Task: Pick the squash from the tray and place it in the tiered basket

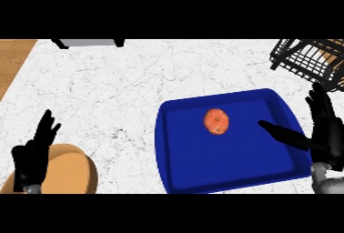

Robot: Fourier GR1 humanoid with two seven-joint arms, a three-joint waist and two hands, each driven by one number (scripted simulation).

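— Blue is what catches us first: the tray (201, 175) sits on the white marbled counter (121, 82), toward the right of our view. What do we see on it?

— We see the squash (217, 121), orange and oval, lying on the tray's floor a little above the middle, well clear of the walls.

— And our right hand (324, 132)?

— We find it at the tray's right edge, fingers spread wide and straight, the thumb reaching in over the blue surface toward the squash. Nothing is held, and there is a gap between thumb tip and squash.

— Where is the basket?

— We spot the black wire tiered basket (306, 57) in the upper right corner, beyond the tray's far corner and only partly in view.

— Our left hand (32, 154)?

— We see it resting at the lower left, fingers up and relaxed, holding nothing. It shows in front of a round tan plate (74, 170), which runs off the lower edge.

— Anything else?

— We notice a strip of wood (13, 59) at the far left, and a grey object with a dark frame (88, 43) at the top edge.
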